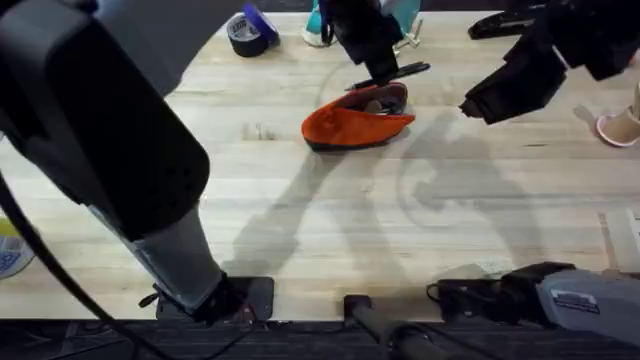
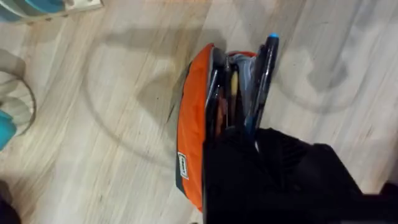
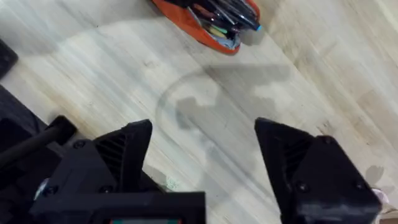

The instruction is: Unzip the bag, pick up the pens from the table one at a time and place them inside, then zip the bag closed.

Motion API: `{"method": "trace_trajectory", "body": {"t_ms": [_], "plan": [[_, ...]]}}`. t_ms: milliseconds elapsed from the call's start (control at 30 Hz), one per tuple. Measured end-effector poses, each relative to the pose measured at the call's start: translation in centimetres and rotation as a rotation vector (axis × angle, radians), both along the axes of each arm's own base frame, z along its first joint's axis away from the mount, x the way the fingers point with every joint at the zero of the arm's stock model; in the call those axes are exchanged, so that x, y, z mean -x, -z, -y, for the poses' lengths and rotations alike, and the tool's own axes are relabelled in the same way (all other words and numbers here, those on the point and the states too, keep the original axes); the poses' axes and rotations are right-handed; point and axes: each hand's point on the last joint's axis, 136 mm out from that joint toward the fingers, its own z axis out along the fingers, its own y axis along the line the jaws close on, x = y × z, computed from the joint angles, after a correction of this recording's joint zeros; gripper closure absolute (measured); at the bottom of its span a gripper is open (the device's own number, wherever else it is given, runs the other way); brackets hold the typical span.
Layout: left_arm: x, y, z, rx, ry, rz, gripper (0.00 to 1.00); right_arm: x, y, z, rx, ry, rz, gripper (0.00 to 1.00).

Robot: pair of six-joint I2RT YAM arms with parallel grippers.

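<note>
The orange bag (image 1: 358,122) lies on the table (image 1: 300,230) at the far middle, its zipper mouth gaping open. Several pens and pencils show inside it in the left wrist view (image 2: 227,99). My left gripper (image 1: 378,72) hangs over the bag's far edge, shut on a slim black pen (image 1: 403,72). That pen (image 2: 264,74) has a blue tip and slants over the open mouth of the bag (image 2: 193,124). My right gripper (image 1: 482,104) hovers to the right of the bag, open and holding nothing (image 3: 202,134). The bag (image 3: 208,28) lies to the left of it.
A blue tape roll (image 1: 250,30) and a teal object (image 1: 320,25) stand at the back. A black stapler (image 1: 505,22) sits at the back right, a pale pink object (image 1: 620,125) at the right edge. Bare wood stretches across the near half.
</note>
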Motion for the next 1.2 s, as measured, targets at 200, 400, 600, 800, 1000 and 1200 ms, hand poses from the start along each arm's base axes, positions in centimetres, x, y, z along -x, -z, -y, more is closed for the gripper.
{"method": "trace_trajectory", "body": {"t_ms": [200, 400, 600, 800, 1000, 1200], "plan": [[-0.1, 1.2, 0.1, -0.003, 0.012, 0.002, 0.958, 0.0, 0.0, 0.0, 0.0, 0.0, 0.0, 0.006], [0.0, 2.8, 0.0, -0.011, 0.022, -0.004, 0.958, 0.0, 0.0, 0.0, 0.0, 0.0, 0.0, 0.005], [-0.1, 4.1, 0.1, -0.013, 0.029, -0.002, 0.958, 0.0, 0.0, 0.0, 0.0, 0.0, 0.0, 0.005], [-0.4, 4.4, 0.3, -0.006, 0.043, 0.02, 0.958, 0.0, 0.0, 0.0, 0.0, 0.0, 0.0, 0.006], [-0.4, 4.5, 0.2, -0.008, 0.054, 0.026, 0.958, 0.0, 0.0, 0.0, 0.0, 0.0, 0.0, 0.005], [-0.4, 4.5, 0.2, -0.012, 0.053, 0.027, 0.958, 0.0, 0.0, 0.0, 0.0, 0.0, 0.0, 0.005]]}}
